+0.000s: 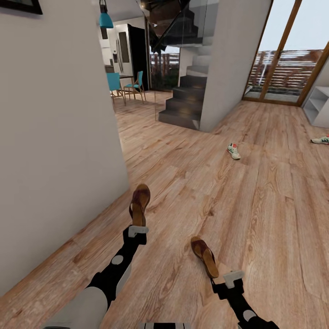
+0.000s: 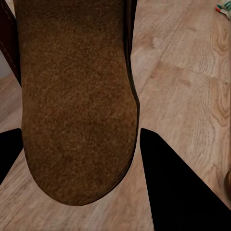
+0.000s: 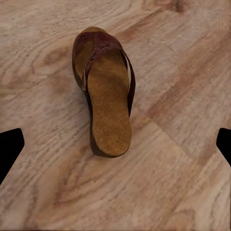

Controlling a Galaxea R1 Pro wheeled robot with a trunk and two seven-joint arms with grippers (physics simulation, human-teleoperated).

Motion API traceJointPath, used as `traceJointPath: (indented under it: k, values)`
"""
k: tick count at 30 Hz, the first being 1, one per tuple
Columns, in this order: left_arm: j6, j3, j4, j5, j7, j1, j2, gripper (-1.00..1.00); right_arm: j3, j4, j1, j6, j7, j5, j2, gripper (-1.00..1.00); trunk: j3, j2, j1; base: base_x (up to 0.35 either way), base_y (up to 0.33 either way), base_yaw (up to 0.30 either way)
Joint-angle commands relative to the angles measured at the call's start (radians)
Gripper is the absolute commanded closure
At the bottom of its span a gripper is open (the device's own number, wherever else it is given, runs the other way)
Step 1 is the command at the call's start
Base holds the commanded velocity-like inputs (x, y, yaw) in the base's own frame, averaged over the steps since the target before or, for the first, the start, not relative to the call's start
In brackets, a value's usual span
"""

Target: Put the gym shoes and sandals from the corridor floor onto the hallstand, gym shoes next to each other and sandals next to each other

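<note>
Two brown sandals lie on the wood corridor floor (image 1: 192, 183) close in front of me. My left gripper (image 1: 137, 230) (image 2: 82, 129) holds the heel of the left sandal (image 1: 139, 203) (image 2: 77, 106), with a dark finger pressed against each side. I cannot tell whether that sandal is off the floor. My right gripper (image 1: 232, 277) (image 3: 120, 132) is open, just behind the heel of the right sandal (image 1: 204, 256) (image 3: 103, 91), which lies flat. One gym shoe (image 1: 233, 151) lies farther off mid-floor. The other gym shoe (image 1: 321, 139) is at the right edge. The hallstand is partly in view at the right edge.
A white wall (image 1: 55, 137) runs close along my left. Ahead are a dark staircase (image 1: 185, 103) and a dining area with teal chairs (image 1: 135, 84). The white open-shelf hallstand (image 1: 318, 105) stands at the far right by the glass doors (image 1: 283, 64).
</note>
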Motion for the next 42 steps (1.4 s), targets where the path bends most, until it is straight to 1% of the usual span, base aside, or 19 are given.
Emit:
traceJointPath:
  k: [1, 4, 6, 9, 12, 14, 15, 16, 18, 19, 21, 24, 31, 33, 34, 38, 42]
  values:
    - [-0.005, 0.000, 0.000, -0.003, 0.001, 0.000, 0.000, 1.00, 0.000, -0.001, 0.000, 0.000, 0.010, 0.000, -0.003, -1.00, 0.000, 0.000, 0.000, 0.000, -0.066, 0.000]
    - [-0.013, 0.001, 0.002, -0.003, 0.001, 0.000, 0.000, 1.00, 0.001, -0.002, 0.000, -0.001, 0.022, 0.001, -0.005, -1.00, 0.000, 0.000, 0.000, 0.000, -0.034, 0.000]
    - [-0.015, 0.001, 0.003, -0.002, 0.001, 0.000, 0.000, 1.00, 0.001, -0.002, 0.000, -0.002, 0.027, 0.000, 0.003, -1.00, 0.000, 0.000, 0.000, 0.000, -0.008, 0.000]
    - [-0.016, 0.001, 0.004, -0.002, 0.000, 0.000, 0.000, 1.00, -0.002, -0.002, 0.000, -0.008, 0.028, -0.005, 0.006, -1.00, 0.000, 0.000, 0.000, 0.000, -0.003, 0.000]
    - [-0.016, 0.001, 0.005, -0.002, 0.001, 0.000, 0.000, 1.00, -0.005, -0.002, 0.000, -0.046, 0.027, -0.012, 0.009, -1.00, 0.000, 0.000, 0.000, 0.000, -0.001, 0.000]
    - [-0.016, 0.001, 0.005, -0.002, 0.001, 0.000, 0.000, 1.00, -0.010, -0.003, 0.000, -0.071, 0.026, -0.031, 0.010, -1.00, 0.000, 0.000, 0.000, 0.000, 0.000, 0.000]
    - [-0.016, 0.001, 0.005, -0.002, 0.001, 0.000, 0.000, 1.00, -0.012, -0.005, 0.000, -0.077, 0.025, -0.044, 0.010, -1.00, 0.000, 0.000, 0.000, 0.000, 0.000, 0.000]
    - [-0.016, 0.001, 0.005, -0.002, 0.001, 0.000, 0.000, 1.00, -0.019, -0.028, -0.001, -0.084, 0.025, -0.090, 0.015, -1.00, 0.000, 0.000, 0.000, 0.000, 0.000, 0.000]
    - [-0.016, 0.001, 0.005, -0.002, 0.001, 0.000, 0.000, 1.00, -0.023, -0.063, -0.002, -0.087, 0.025, -0.140, 0.023, -1.00, 0.000, 0.000, 0.000, 0.000, 0.000, 0.000]
    - [-0.016, 0.001, 0.006, -0.002, 0.001, 0.000, 0.000, 1.00, -0.026, -0.091, -0.004, -0.084, 0.026, -0.176, 0.027, -1.00, 0.000, 0.000, 0.000, 0.000, 0.000, 0.000]
    - [-0.016, 0.001, 0.006, -0.002, 0.001, 0.000, 0.000, 1.00, -0.027, -0.114, -0.009, -0.067, 0.028, -0.207, 0.032, -1.00, 0.000, 0.000, 0.000, 0.000, 0.000, 0.000]
    - [-0.016, 0.001, 0.006, -0.002, 0.001, 0.000, 0.000, 1.00, -0.025, -0.106, -0.013, -0.049, 0.030, -0.225, 0.042, -1.00, 0.000, 0.000, 0.000, 0.000, 0.000, 0.000]
    - [-0.016, 0.001, 0.007, -0.002, 0.001, 0.000, 0.000, 1.00, -0.021, -0.058, -0.016, -0.036, 0.032, -0.230, 0.070, -1.00, 0.000, 0.000, 0.000, 0.000, 0.000, 0.000]
    - [-0.016, 0.001, 0.008, -0.002, 0.001, 0.000, 0.000, 1.00, -0.018, -0.053, -0.015, -0.036, 0.032, -0.227, 0.074, -1.00, 0.000, 0.000, 0.000, 0.000, 0.000, 0.000]
    - [-0.016, 0.001, 0.008, -0.002, 0.001, 0.000, 0.000, 1.00, -0.008, -0.052, -0.015, -0.036, 0.032, -0.208, 0.075, -1.00, 0.000, 0.000, 0.000, 0.000, 0.000, 0.000]
    - [-0.016, 0.001, 0.009, -0.002, 0.000, 0.000, 0.000, 1.00, 0.004, -0.050, -0.015, -0.037, 0.032, -0.159, 0.074, -1.00, 0.000, 0.000, 0.000, 0.000, 0.000, 0.000]
    - [-0.016, 0.001, 0.009, -0.002, 0.000, 0.000, 0.000, 1.00, 0.006, -0.050, -0.015, -0.037, 0.032, -0.147, 0.070, -1.00, -0.015, -0.001, 0.002, 0.000, 0.000, 0.000]
